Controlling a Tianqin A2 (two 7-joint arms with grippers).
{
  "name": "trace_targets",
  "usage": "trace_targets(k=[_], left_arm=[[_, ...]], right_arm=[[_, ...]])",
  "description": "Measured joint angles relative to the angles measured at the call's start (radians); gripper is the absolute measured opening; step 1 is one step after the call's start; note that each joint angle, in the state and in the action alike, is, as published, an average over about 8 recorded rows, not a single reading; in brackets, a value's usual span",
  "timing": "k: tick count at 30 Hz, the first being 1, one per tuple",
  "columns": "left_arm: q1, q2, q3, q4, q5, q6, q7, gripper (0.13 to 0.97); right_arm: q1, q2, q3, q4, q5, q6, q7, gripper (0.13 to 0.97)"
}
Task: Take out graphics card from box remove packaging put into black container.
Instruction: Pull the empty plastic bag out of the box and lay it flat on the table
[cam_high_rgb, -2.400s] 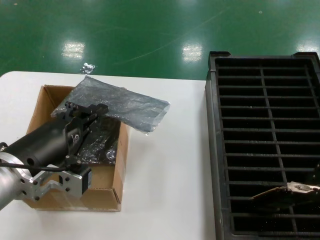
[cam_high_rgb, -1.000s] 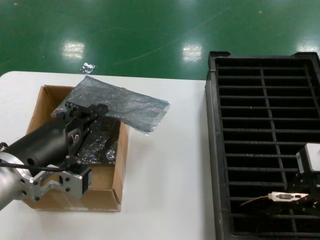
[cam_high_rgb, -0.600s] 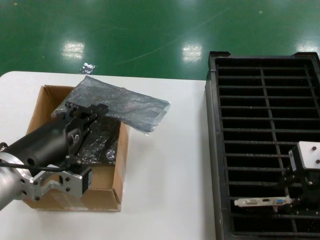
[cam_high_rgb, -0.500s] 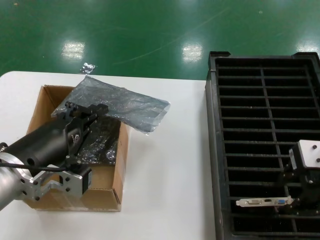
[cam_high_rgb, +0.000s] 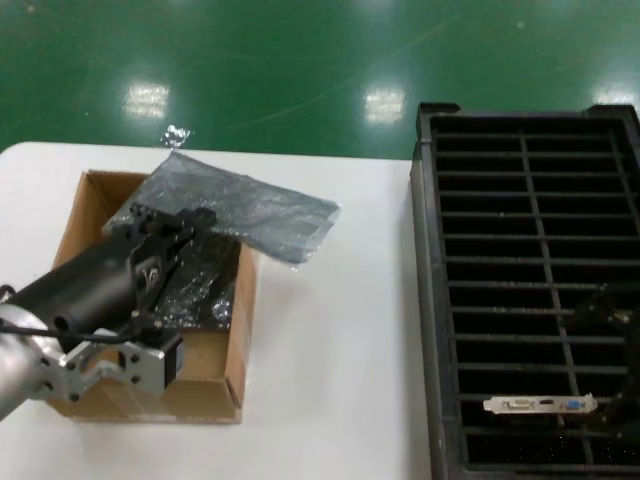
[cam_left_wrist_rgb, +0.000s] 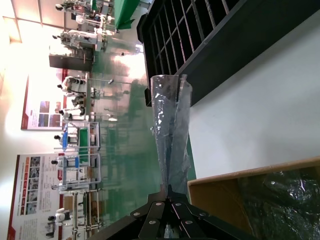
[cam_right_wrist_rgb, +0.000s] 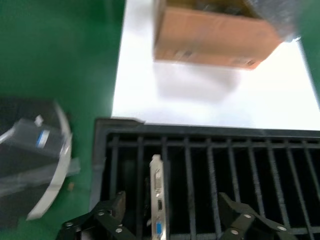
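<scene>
The graphics card (cam_high_rgb: 540, 404) stands on edge in a slot near the front of the black container (cam_high_rgb: 520, 240), its silver bracket with white and blue ports showing. In the right wrist view the bracket (cam_right_wrist_rgb: 157, 200) stands between the widely parted jaws of my right gripper (cam_right_wrist_rgb: 172, 220), which touch nothing. In the head view that gripper (cam_high_rgb: 612, 372) hovers over the tray beside the card. My left gripper (cam_high_rgb: 165, 225) is shut on the end of the packaging (cam_high_rgb: 240, 205), holding it above the far side of the box (cam_high_rgb: 240, 320). The left wrist view shows the packaging (cam_left_wrist_rgb: 170, 130) pinched at my fingertips.
More dark crinkled bags (cam_high_rgb: 200, 285) lie inside the box. A plastic scrap (cam_high_rgb: 177, 135) lies on the green floor beyond the white table (cam_high_rgb: 340, 350). The right wrist view shows a clear bag on a dark, white-rimmed surface beside the tray.
My right gripper lowered the card into a front slot of the black container, let go and opened. The left gripper and packaging have not moved.
</scene>
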Motion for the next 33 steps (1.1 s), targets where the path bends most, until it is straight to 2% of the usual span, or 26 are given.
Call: trace_targets(k=[2,9,18,26,30,33], left_arm=[[0.000,0.000,0.000,0.000,0.000,0.000,0.000,0.138],[0.000,0.000,0.000,0.000,0.000,0.000,0.000,0.138],[0.000,0.000,0.000,0.000,0.000,0.000,0.000,0.138],[0.000,0.000,0.000,0.000,0.000,0.000,0.000,0.138],[-0.002,0.008,-0.002,-0.005,0.003,0.013,-0.015,0.138],[-0.009,0.032,-0.009,-0.019,0.007,0.056,-0.070,0.138]], right_arm=[[-0.051,0.021,0.052,-0.021,0.047,0.043,-0.024,0.551],[-0.252,0.053,0.273,-0.128,0.284,0.149,-0.104,0.726],[-0.384,0.013,0.488,-0.308,0.630,0.055,-0.084,0.870],[-0.429,0.014,0.554,-0.452,0.891,-0.067,-0.010,0.913],[-0.434,0.024,0.548,-0.474,0.941,-0.082,-0.006,0.947],[-0.434,0.025,0.547,-0.475,0.943,-0.083,-0.006,0.957]])
